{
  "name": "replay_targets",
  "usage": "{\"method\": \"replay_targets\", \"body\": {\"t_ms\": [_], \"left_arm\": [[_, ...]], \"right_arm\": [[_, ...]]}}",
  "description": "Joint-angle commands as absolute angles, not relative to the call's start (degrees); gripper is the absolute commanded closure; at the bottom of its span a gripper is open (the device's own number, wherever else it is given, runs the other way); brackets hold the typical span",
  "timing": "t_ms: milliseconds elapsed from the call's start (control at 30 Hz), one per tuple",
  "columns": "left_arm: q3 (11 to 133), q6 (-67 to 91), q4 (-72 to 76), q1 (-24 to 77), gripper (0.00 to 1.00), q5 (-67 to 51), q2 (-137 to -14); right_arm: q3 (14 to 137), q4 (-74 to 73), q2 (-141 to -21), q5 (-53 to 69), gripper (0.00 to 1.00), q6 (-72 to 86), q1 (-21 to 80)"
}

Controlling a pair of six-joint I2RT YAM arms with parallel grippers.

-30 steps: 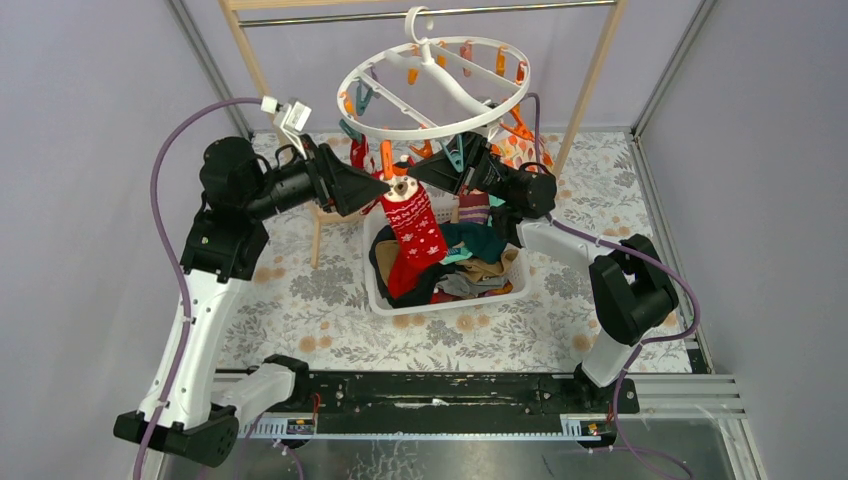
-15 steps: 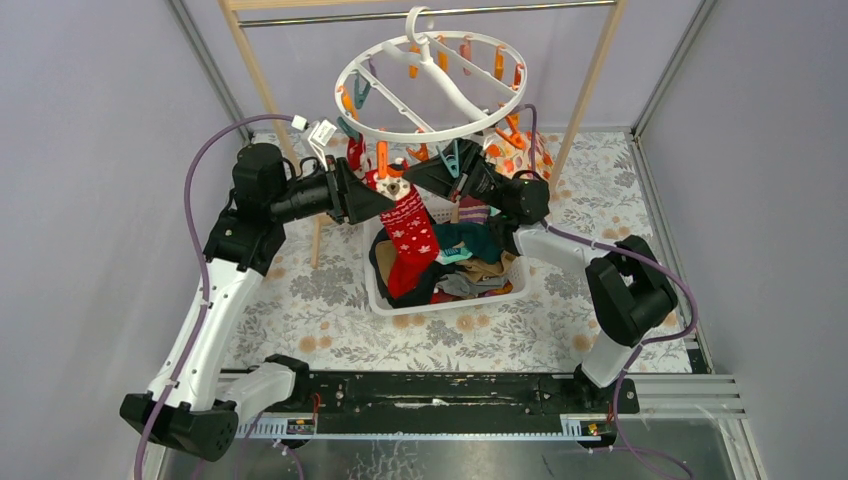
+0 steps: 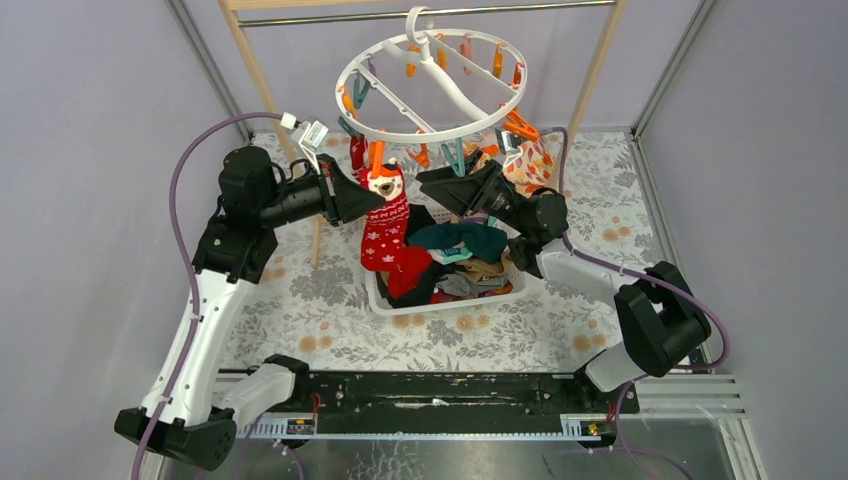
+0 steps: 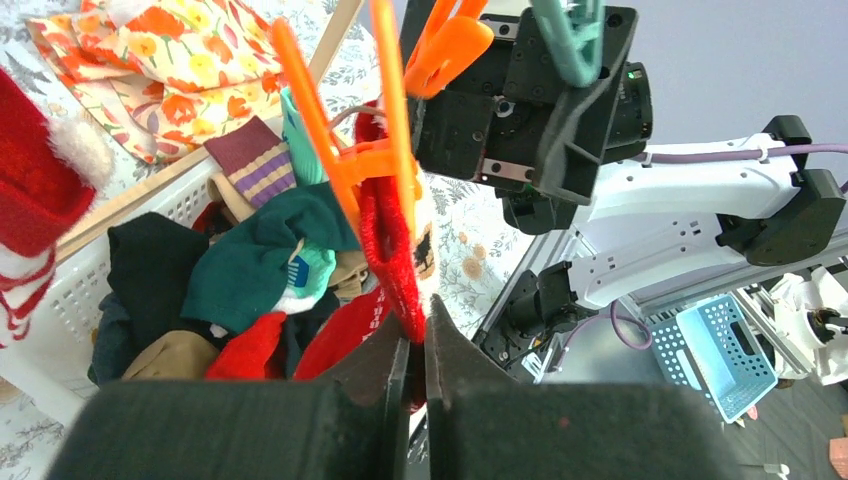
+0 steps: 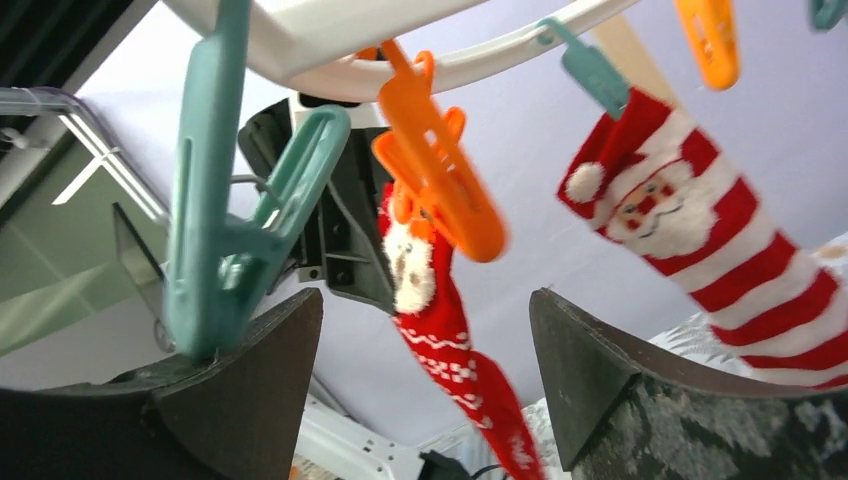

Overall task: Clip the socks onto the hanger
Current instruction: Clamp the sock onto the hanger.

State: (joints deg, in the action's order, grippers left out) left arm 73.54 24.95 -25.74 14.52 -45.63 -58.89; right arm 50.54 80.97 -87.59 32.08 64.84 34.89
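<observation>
While left fingers (image 4: 375, 385) pinch red sock (image 4: 388, 250) at orange clip (image 4: 385, 150), right fingers (image 5: 255, 395) spread apart

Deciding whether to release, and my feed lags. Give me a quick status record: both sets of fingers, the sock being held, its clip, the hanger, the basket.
left fingers: shut on the red patterned sock, below its cuff
right fingers: open, empty, a teal clip beside one finger
red patterned sock: cuff sits in the orange clip, apparently gripped; rest hangs down toward the basket
hanger: hooked on the metal bar; a striped Santa sock already clipped on
basket: more socks inside, teal, tan, black, red
</observation>
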Motion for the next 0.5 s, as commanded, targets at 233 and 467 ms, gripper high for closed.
{"method": "replay_targets", "body": {"t_ms": [233, 467], "left_arm": [[78.2, 24.1, -26.8, 14.7, 0.94, -46.0, -58.3], [78.9, 23.5, -28.1, 14.7, 0.96, -46.0, -58.9]], "right_arm": [[52.4, 90.5, -90.5, 30.6, 0.1, 63.5, 32.3], [58.2, 98.3, -96.5, 27.8, 0.17, 67.7, 32.3]]}}
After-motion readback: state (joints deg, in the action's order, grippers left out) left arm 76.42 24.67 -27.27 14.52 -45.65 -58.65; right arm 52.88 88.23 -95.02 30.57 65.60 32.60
